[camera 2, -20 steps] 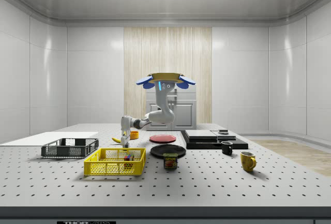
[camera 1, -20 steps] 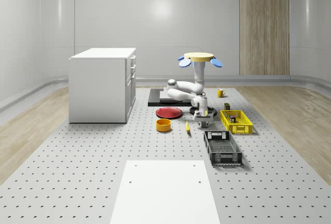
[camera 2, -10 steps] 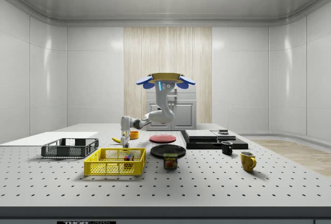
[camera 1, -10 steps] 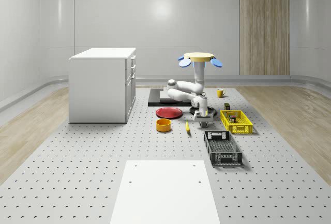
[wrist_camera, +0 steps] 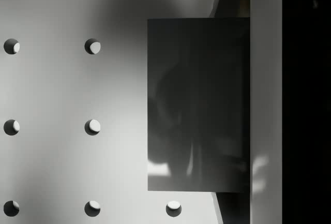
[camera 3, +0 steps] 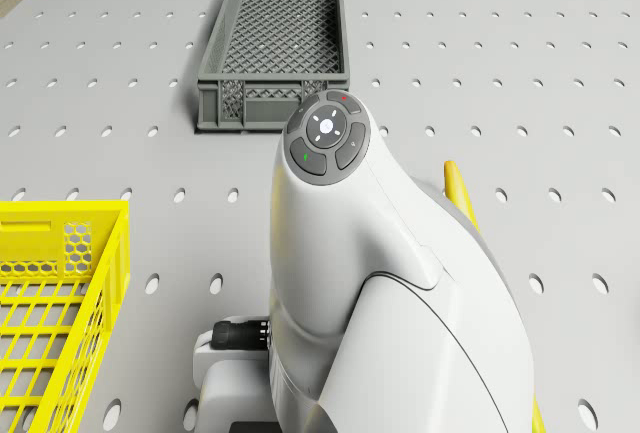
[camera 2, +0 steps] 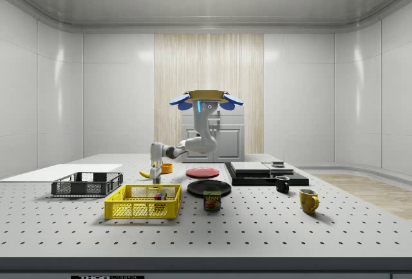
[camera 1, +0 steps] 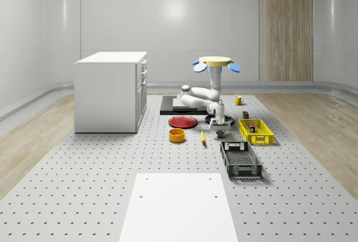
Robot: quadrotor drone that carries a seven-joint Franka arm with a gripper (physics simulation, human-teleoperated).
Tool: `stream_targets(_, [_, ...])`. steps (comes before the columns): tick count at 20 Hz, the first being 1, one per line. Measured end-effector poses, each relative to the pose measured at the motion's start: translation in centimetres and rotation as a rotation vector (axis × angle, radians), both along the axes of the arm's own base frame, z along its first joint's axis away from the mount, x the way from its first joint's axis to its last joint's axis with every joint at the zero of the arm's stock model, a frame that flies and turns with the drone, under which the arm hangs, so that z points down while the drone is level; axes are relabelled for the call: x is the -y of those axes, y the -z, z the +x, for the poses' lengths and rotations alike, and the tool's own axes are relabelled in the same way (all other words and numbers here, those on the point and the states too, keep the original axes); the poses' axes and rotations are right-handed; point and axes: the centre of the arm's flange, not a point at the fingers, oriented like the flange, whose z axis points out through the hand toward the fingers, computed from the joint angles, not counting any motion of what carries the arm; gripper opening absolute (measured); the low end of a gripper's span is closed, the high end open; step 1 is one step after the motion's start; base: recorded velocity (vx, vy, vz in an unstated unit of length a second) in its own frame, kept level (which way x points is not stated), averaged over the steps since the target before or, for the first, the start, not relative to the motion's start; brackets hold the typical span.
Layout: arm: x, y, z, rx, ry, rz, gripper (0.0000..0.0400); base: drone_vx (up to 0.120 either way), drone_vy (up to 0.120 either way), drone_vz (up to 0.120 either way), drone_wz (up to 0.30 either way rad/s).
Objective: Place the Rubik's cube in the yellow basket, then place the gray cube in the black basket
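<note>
The drone (camera 1: 215,62) hovers above the table, behind the two baskets, with its arm bent down in front of it. My gripper (camera 1: 219,131) hangs low over the table between the banana and the yellow basket (camera 1: 255,132), also seen from the side as gripper (camera 2: 155,174). The gray cube (wrist_camera: 199,105) lies right under the wrist camera, close up, its dark top face toward me. The Rubik's cube (camera 2: 159,196) rests inside the yellow basket (camera 2: 143,203). The black basket (camera 1: 240,159) stands nearer the whole-scene view's front, past the arm (camera 3: 360,283) as black basket (camera 3: 275,33).
A banana (camera 1: 202,137), an orange bowl (camera 1: 177,135) and a red plate (camera 1: 183,122) lie on the whole-scene view's left of the gripper. A black plate (camera 2: 209,187), a can (camera 2: 212,200) and mugs (camera 2: 308,200) sit nearby. A white cabinet (camera 1: 111,91) stands at the left.
The arm's elbow and wrist have risen slightly. The drone has stayed in place.
</note>
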Motion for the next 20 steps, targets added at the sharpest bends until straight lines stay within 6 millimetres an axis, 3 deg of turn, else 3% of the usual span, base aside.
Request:
stream_targets(7, [0.0, 1.6, 0.0, 0.000, 0.000, 0.000, 0.0250, 0.000, 0.023, 0.120, 0.000])
stream_targets(13, [0.0, 1.9, 0.0, 0.000, 0.000, 0.000, 0.0250, 0.000, 0.120, 0.000, 0.000])
stream_targets(18, [0.0, 2.0, 0.0, 0.000, 0.000, 0.000, 0.0250, 0.008, 0.008, 0.080, 0.000])
stream_targets(20, [0.0, 2.0, 0.0, 0.000, 0.000, 0.000, 0.0250, 0.120, 0.020, 0.000, 0.000])
